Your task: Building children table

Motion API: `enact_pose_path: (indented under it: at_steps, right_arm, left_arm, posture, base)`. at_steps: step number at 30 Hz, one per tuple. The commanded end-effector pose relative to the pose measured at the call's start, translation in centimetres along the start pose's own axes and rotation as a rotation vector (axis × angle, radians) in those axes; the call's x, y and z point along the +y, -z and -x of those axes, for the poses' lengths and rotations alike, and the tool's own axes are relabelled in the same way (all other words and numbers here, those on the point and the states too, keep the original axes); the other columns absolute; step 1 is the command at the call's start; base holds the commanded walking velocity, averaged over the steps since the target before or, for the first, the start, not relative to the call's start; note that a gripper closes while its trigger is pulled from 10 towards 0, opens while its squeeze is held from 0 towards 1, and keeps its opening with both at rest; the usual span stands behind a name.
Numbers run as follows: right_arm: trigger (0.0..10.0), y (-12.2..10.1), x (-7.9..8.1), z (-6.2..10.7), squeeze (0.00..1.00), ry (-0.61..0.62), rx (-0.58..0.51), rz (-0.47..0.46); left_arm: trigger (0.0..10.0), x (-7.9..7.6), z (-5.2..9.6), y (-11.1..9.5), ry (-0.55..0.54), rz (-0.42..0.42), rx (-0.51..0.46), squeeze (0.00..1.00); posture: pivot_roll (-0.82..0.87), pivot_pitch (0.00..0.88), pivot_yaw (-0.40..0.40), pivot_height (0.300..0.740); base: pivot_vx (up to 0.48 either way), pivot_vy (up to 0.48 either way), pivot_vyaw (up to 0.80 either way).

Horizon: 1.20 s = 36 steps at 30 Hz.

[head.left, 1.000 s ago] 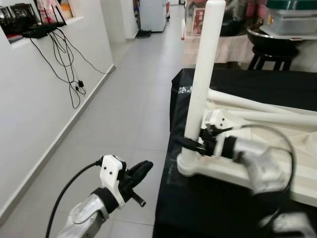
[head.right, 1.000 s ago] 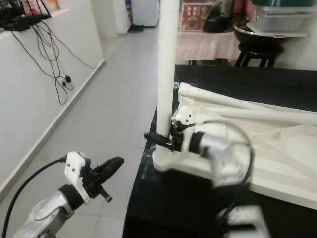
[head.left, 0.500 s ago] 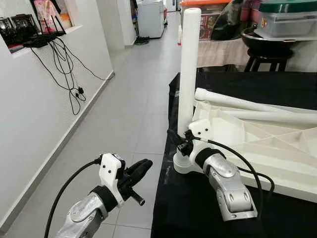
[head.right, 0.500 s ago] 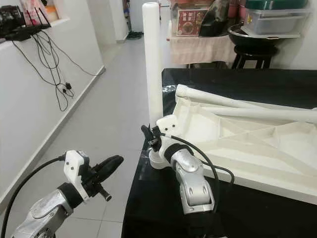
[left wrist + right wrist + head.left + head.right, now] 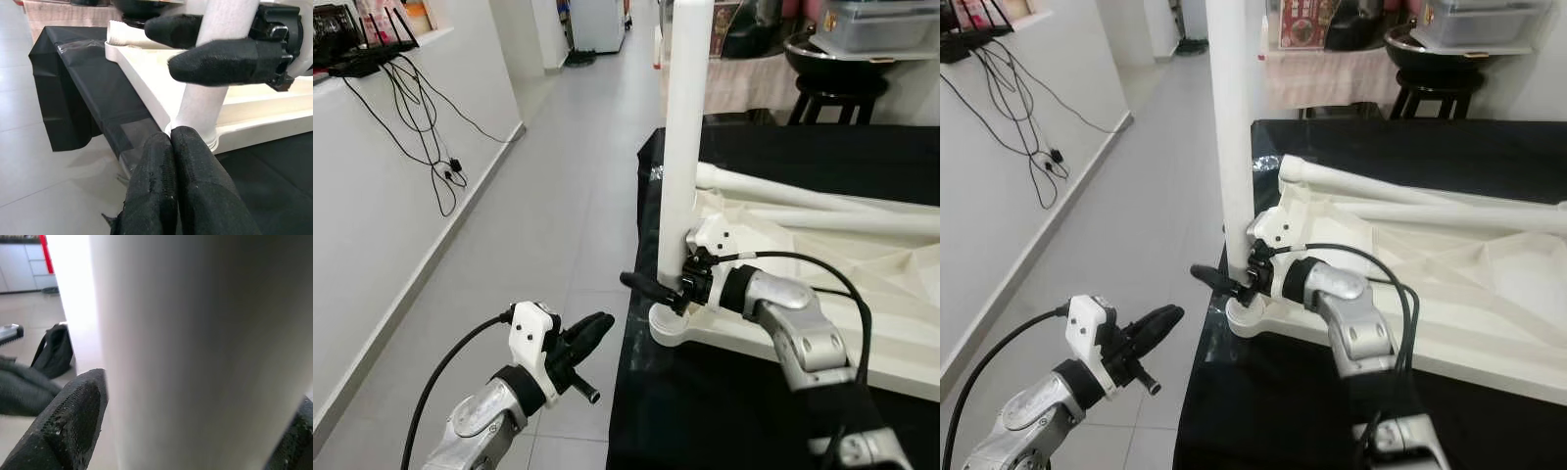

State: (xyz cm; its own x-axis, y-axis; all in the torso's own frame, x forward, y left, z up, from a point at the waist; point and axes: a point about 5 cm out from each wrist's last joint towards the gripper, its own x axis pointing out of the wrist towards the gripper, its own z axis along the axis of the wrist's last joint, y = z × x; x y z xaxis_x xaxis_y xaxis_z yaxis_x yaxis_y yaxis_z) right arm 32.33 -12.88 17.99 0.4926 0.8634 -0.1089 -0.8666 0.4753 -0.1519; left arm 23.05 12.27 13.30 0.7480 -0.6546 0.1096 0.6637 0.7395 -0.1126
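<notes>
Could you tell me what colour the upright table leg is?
White; the upright table leg shows best in the left eye view.

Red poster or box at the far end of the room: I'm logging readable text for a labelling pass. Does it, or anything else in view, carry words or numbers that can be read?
Red printed item: printing present, too small and blurred to read.
White table leg, upturned tabletop: no text visible.
Nothing else legible.

Black cables [image 5: 431, 127] hanging down the white wall, black stool [image 5: 832, 93] (far side), grey tiled floor [image 5: 558, 215]
</notes>
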Motion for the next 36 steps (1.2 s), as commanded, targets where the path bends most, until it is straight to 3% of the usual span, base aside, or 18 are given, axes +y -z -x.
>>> enact_pose_path:
  at_steps: [1, 7, 9, 10, 11, 19, 28, 33, 35, 36]
  right_arm:
    - [10.0, -0.3, 0.2, -0.7, 0.00, -0.068, 0.003, 0.025]
    - [10.0, -0.3, -2.3, -1.3, 0.00, -0.115, 0.051, 0.003]
    - [10.0, -0.3, -2.3, -1.3, 0.00, -0.115, 0.051, 0.003]
    - [8.5, -0.1, -2.4, -1.3, 0.00, -0.126, 0.059, -0.005]
    - [0.0, 0.0, -2.5, -1.3, 0.00, -0.161, 0.060, -0.022]
    - [0.0, 0.6, -3.0, -1.0, 0.00, -0.232, 0.072, -0.040]
    - [0.0, 1.1, -2.5, -1.2, 0.00, -0.194, 0.055, -0.031]
    - [0.0, 2.7, -0.3, -1.0, 0.00, -0.089, 0.080, -0.062]
    - [0.0, 3.9, 1.5, -1.8, 0.00, 0.125, 0.115, -0.098]
    - [0.0, 3.9, 1.5, -1.8, 0.00, 0.125, 0.115, -0.098]
  left_arm:
    - [10.0, 0.0, 0.3, 0.1, -0.009, -0.011, 0.011, 0.00]
    - [10.0, -0.2, 0.5, 0.1, -0.008, -0.010, 0.016, 0.00]
    - [10.0, -0.2, 0.5, 0.1, -0.008, -0.010, 0.016, 0.00]
    - [10.0, -0.2, 0.5, 0.2, -0.007, -0.009, 0.018, 0.00]
    - [10.0, -0.2, 0.5, 0.2, -0.006, -0.008, 0.019, 0.00]
    - [10.0, -0.3, 0.4, 0.2, -0.006, -0.009, 0.021, 0.00]
    - [10.0, -0.3, 0.4, 0.3, -0.007, -0.007, 0.021, 0.00]
    - [10.0, -0.3, 0.4, 0.3, -0.008, -0.007, 0.018, 0.00]
    - [10.0, -0.3, 0.5, 0.3, -0.009, -0.007, 0.016, 0.00]
    - [10.0, -0.3, 0.5, 0.3, -0.009, -0.007, 0.016, 0.00]
  posture:
    - [0.01, 0.030, 0.039, 0.740]
    - [0.02, 0.033, 0.040, 0.740]
    - [0.02, 0.033, 0.040, 0.740]
    - [0.02, 0.032, 0.039, 0.740]
    - [0.02, 0.032, 0.038, 0.740]
    - [0.03, 0.028, 0.037, 0.740]
    - [0.02, 0.025, 0.034, 0.740]
    - [0.01, 0.025, 0.030, 0.740]
    - [0.00, 0.022, 0.023, 0.740]
    - [0.00, 0.022, 0.023, 0.740]
  base:
    - [0.000, 0.000, 0.00]
    - [0.000, 0.000, 0.00]
    - [0.000, 0.000, 0.00]
    - [0.000, 0.000, 0.00]
    - [0.000, 0.000, 0.00]
    - [0.000, 0.000, 0.00]
    - [0.000, 0.000, 0.00]
    - [0.000, 0.000, 0.00]
    - [0.000, 0.000, 0.00]
    - [0.000, 0.000, 0.00]
